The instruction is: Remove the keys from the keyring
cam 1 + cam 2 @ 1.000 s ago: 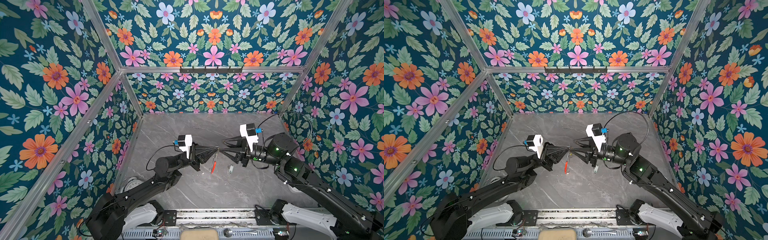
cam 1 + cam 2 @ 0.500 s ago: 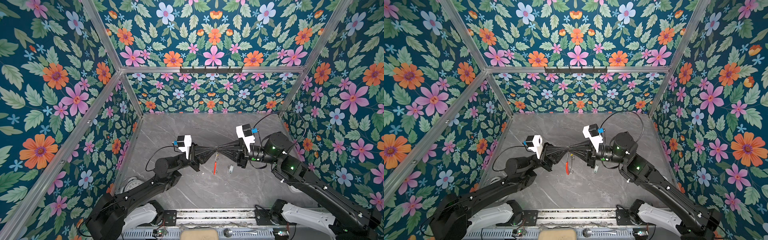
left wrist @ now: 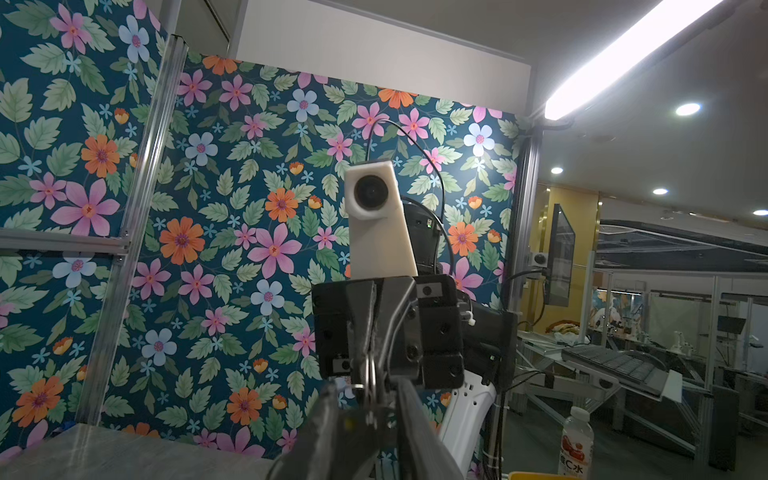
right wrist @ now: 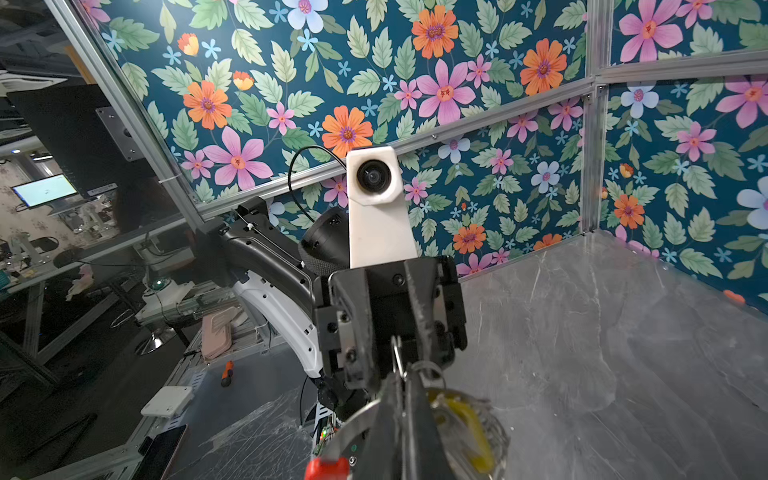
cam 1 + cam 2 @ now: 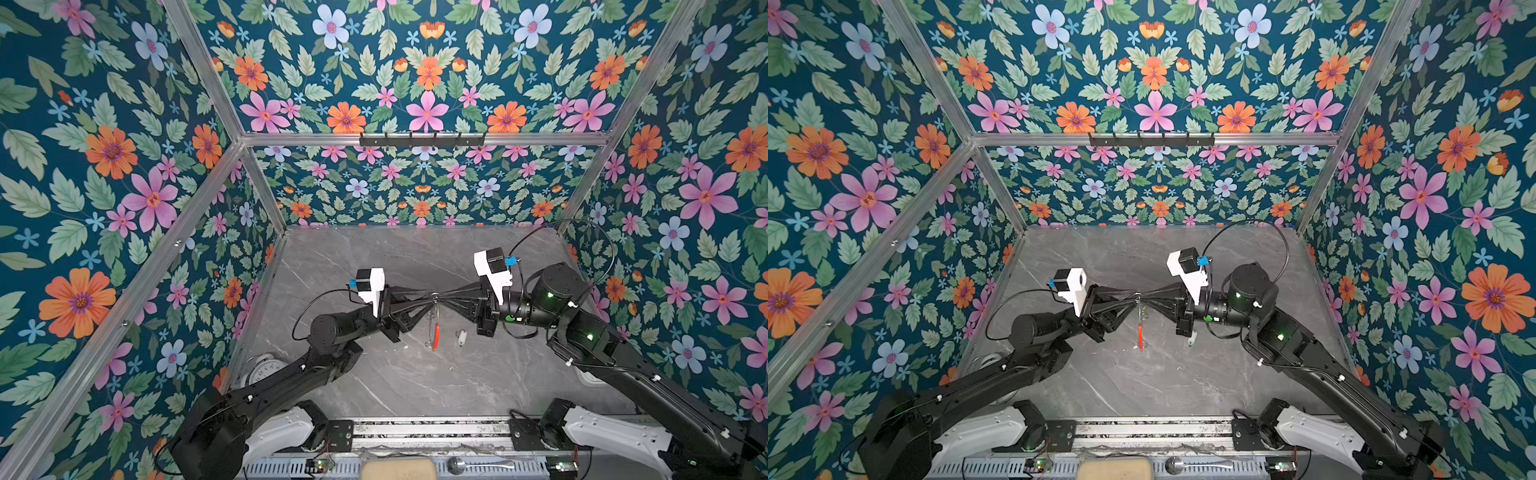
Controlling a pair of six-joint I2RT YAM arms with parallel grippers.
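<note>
Above the middle of the table my two grippers meet tip to tip. The keyring, a thin dark hoop with a red section, hangs from that point in both top views. My right gripper is shut on the hoop's upper rim. A key with a yellow tag hangs on the hoop right beside its fingers. My left gripper faces it with its fingers slightly apart and the hoop's wire in the gap. Another key with a white tag lies loose on the table.
A white alarm clock lies at the table's front left corner. A black hook rack hangs on the back wall. A spoon and a beige pad sit on the front rail.
My right gripper has shut on the keyring. My left gripper's fingers have parted a little. The hoop still hangs in about the same place.
</note>
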